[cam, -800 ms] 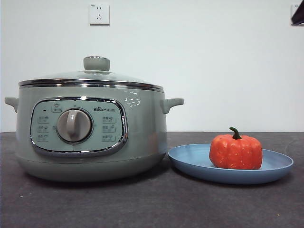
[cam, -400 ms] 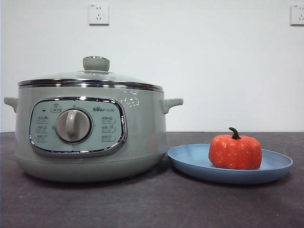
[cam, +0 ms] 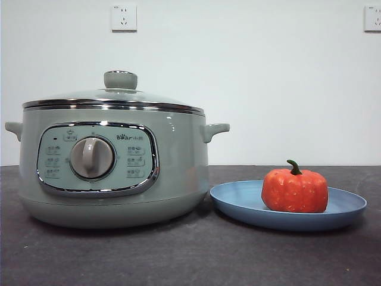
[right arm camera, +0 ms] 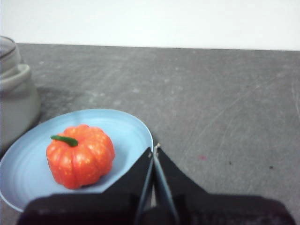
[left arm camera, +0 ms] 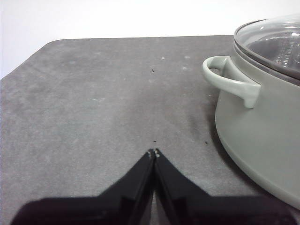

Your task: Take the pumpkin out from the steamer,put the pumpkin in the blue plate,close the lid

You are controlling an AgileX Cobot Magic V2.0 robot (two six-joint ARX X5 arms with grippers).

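Left gripper (left arm camera: 154, 152): jaws pressed tip to tip, holding nothing, over bare table (left arm camera: 93, 103) beside the steamer (left arm camera: 262, 140); near it but apart from it.
Right gripper (right arm camera: 154, 149): jaws closed together, empty, just past the rim of the blue plate (right arm camera: 136, 129), apart from the pumpkin (right arm camera: 80, 155).
Pumpkin: sits upright inside the blue plate, green stem on top, orange-red and ribbed; in the front view (cam: 294, 190) it stands toward the middle of the plate (cam: 238, 199).
Blue plate: flat on the table, just beside the steamer's base, on the side away from the dial; whether rim and pot touch cannot be told.
Steamer: front view (cam: 113, 167) shows the control panel, grey dial (cam: 91, 157) and logo.
Lid: seated on the steamer, chrome rim level all round, pale green knob on top (cam: 120, 89).
Only in the left wrist view: one side handle (left arm camera: 229, 82) from above, and the glass of the lid (left arm camera: 272, 42) with the inside dimly seen.
Only in the right wrist view: the plate's full round face and the pumpkin's top.
Only in the front view: wall sockets (cam: 124, 17); neither gripper appears there.
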